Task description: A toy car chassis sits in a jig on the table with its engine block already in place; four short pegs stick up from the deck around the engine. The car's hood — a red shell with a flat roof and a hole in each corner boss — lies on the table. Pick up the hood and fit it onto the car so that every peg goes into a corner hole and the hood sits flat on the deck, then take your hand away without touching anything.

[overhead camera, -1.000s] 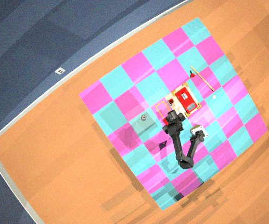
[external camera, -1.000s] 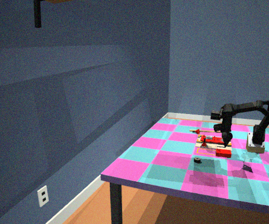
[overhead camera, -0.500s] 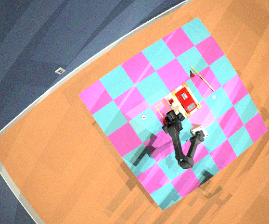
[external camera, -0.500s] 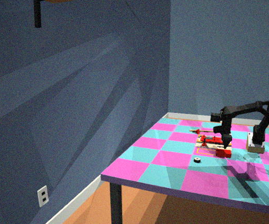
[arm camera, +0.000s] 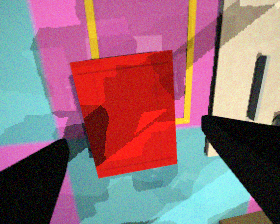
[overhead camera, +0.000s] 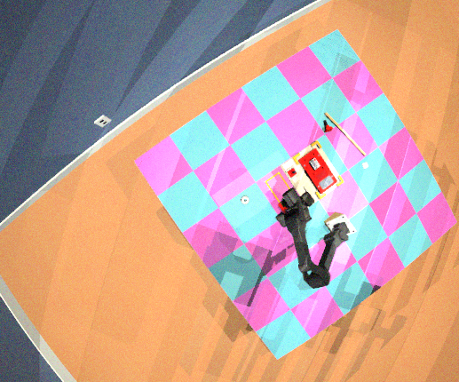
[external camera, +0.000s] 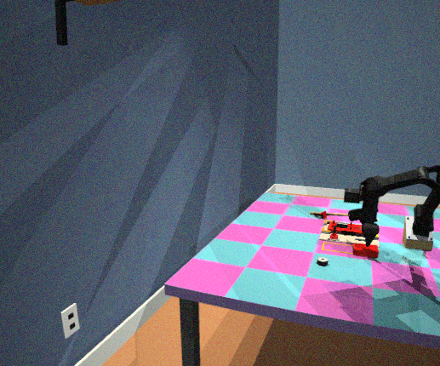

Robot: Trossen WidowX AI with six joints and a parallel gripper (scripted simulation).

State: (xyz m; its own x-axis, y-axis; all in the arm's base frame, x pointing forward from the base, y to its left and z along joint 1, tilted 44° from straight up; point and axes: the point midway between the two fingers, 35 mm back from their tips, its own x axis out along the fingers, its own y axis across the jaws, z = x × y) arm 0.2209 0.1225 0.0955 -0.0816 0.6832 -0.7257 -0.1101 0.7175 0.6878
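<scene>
The red hood [overhead camera: 280, 207] [external camera: 365, 251] [arm camera: 129, 110] lies flat, roof up, slightly turned, over one end of a yellow outline [external camera: 323, 247] [arm camera: 192, 50]. My gripper [overhead camera: 295, 209] [external camera: 364, 233] [arm camera: 136, 133] is open and empty. It points down above the hood; in the wrist view one finger is on each side, near the hood's lower end, with gaps. The red chassis [overhead camera: 318, 172] [external camera: 335, 224] sits in the cream jig [overhead camera: 304, 188] [arm camera: 237, 70], with the engine block [overhead camera: 314, 163] on it. The pegs are too small to make out, and the hood's holes do not show.
A red and black piece [overhead camera: 292, 172] [external camera: 334, 236] stands on the jig beside the chassis. A wheel-like ring [overhead camera: 241, 200] [external camera: 322, 264] lies left of the outline. Beyond the jig lie another red and black piece [overhead camera: 328, 128], a thin stick [overhead camera: 345, 134] and a small white block [overhead camera: 365, 165].
</scene>
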